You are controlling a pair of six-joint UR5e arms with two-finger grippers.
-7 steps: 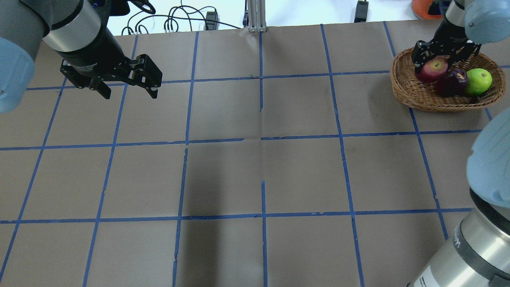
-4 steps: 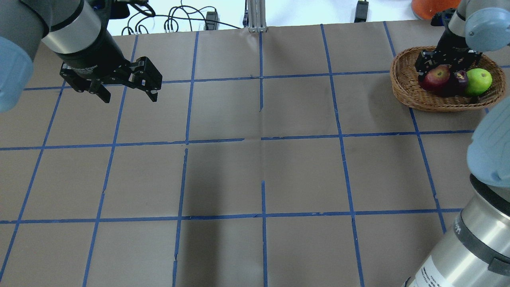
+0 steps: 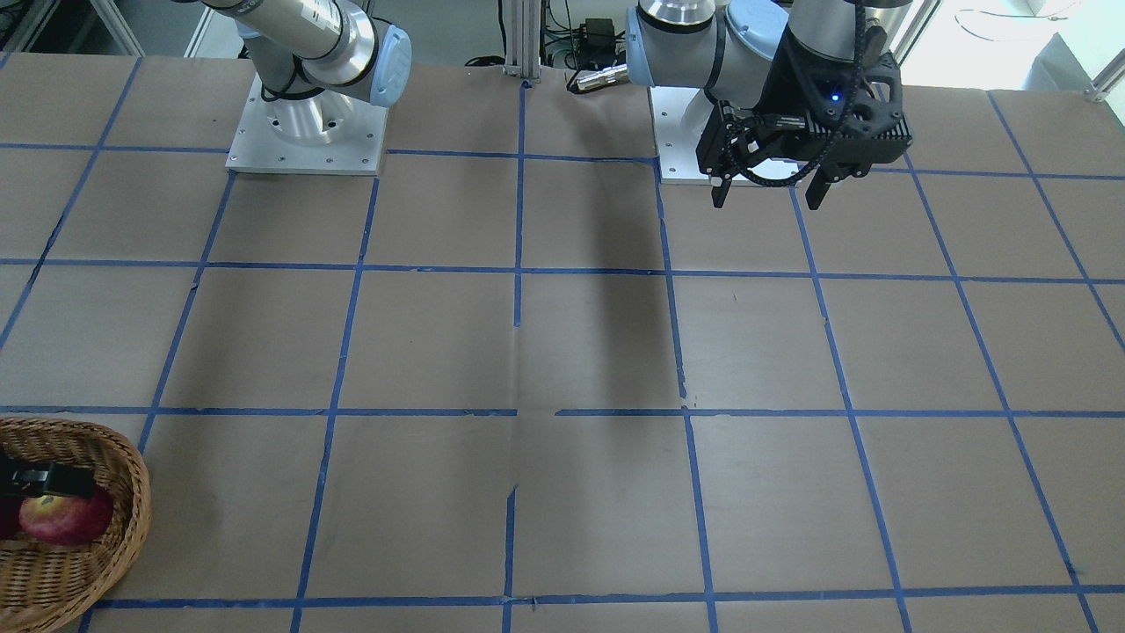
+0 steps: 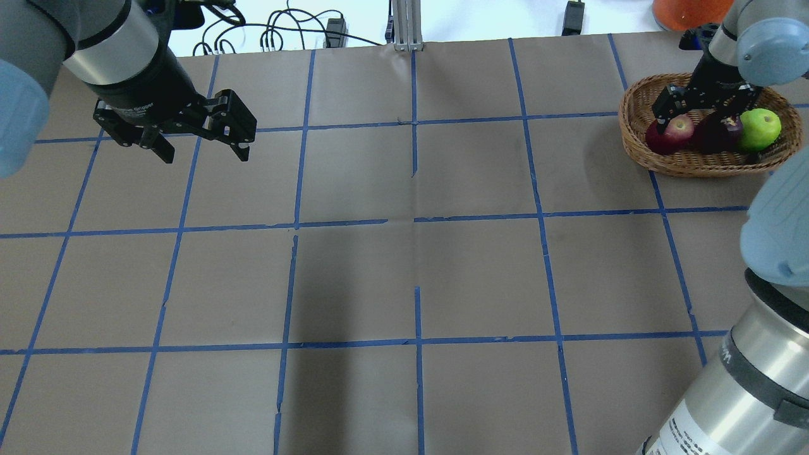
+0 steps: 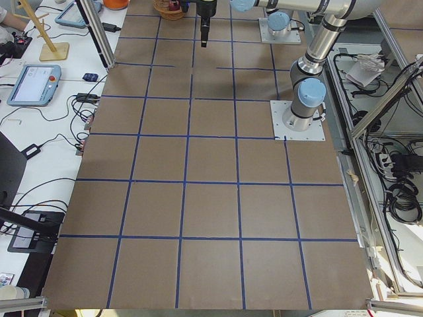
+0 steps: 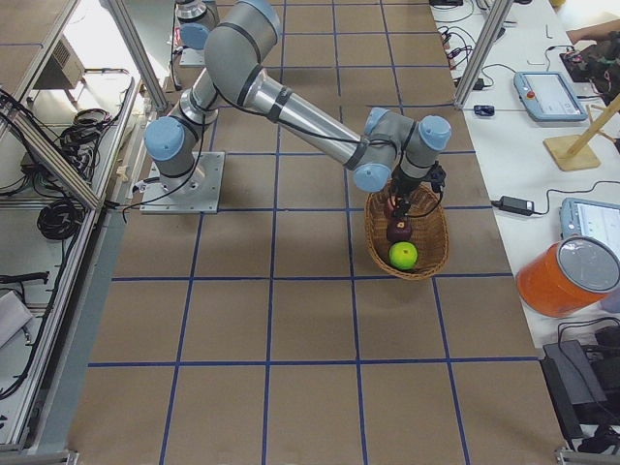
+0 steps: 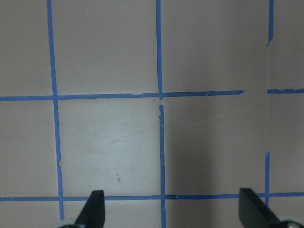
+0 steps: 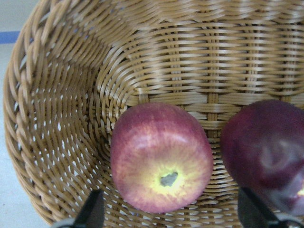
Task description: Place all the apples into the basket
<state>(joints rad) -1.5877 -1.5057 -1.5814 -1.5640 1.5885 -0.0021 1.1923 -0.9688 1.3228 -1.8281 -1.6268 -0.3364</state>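
Observation:
The wicker basket (image 4: 695, 165) stands at the far right of the table. In it lie the red apple (image 4: 669, 134), the dark purple apple (image 4: 717, 133) and the lime green apple (image 4: 760, 128). My right gripper (image 4: 694, 121) hangs open just above the basket. The right wrist view shows the red apple (image 8: 161, 164) free between the wide-apart fingertips (image 8: 95, 211), with the purple apple (image 8: 266, 147) beside it on the basket's weave (image 8: 61, 118). My left gripper (image 4: 204, 151) is open and empty above the far left of the table; it also shows in the front view (image 3: 766, 195).
An orange container (image 4: 689, 12) stands beyond the basket off the table's far edge. Cables (image 4: 278, 31) and a metal post (image 4: 404, 25) sit along the far edge. The brown table surface carries a blue tape grid (image 4: 417, 221).
My right gripper came down into the basket with the red apple and opened. The apple now lies at the basket's left side. The left arm barely moved.

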